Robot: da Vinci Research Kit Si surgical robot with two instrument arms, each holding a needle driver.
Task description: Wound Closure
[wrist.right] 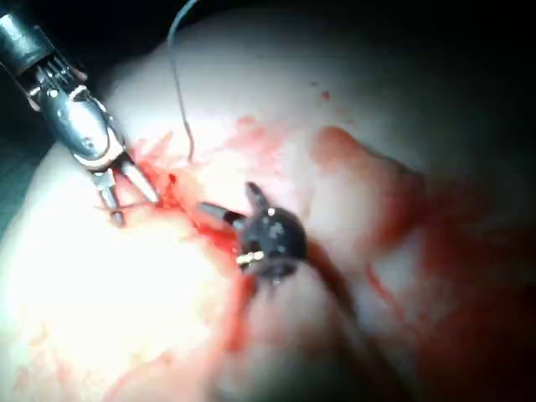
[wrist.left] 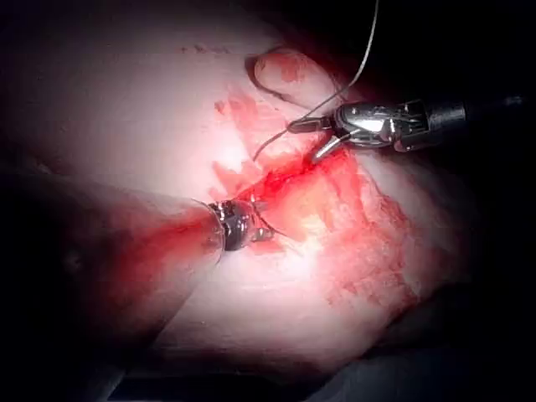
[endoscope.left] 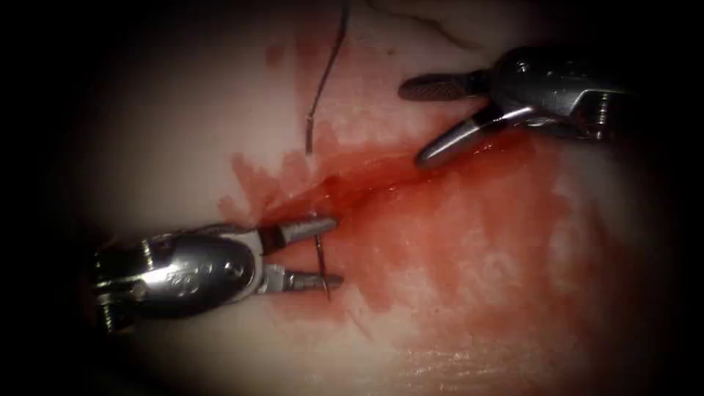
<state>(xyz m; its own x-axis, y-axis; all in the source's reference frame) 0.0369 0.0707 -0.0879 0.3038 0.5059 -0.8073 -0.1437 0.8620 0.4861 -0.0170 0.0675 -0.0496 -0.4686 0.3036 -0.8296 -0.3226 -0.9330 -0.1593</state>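
The tissue (endoscope.left: 183, 132) bears a red cut (endoscope.left: 381, 180) running from lower left to upper right. My left tool (endoscope.left: 336, 251) lies at the cut's left end with its jaws open. A short dark stretch of the needle (endoscope.left: 322, 265) stands across the gap between them, touching both jaws but not clamped; I cannot tell if its ends sit in the tissue. My right tool (endoscope.left: 412, 123) hovers over the cut's right end, jaws open and holding nothing. The thread (endoscope.left: 326, 73) comes down from the top and ends at the tissue just above the cut.
Red fluid (endoscope.left: 469, 242) stains the tissue widely to the right of and below the cut. In the left wrist view the right tool (wrist.left: 306, 141) sits by the thread (wrist.left: 356, 71). In the right wrist view the left tool (wrist.right: 134, 208) is beside the thread (wrist.right: 176, 100).
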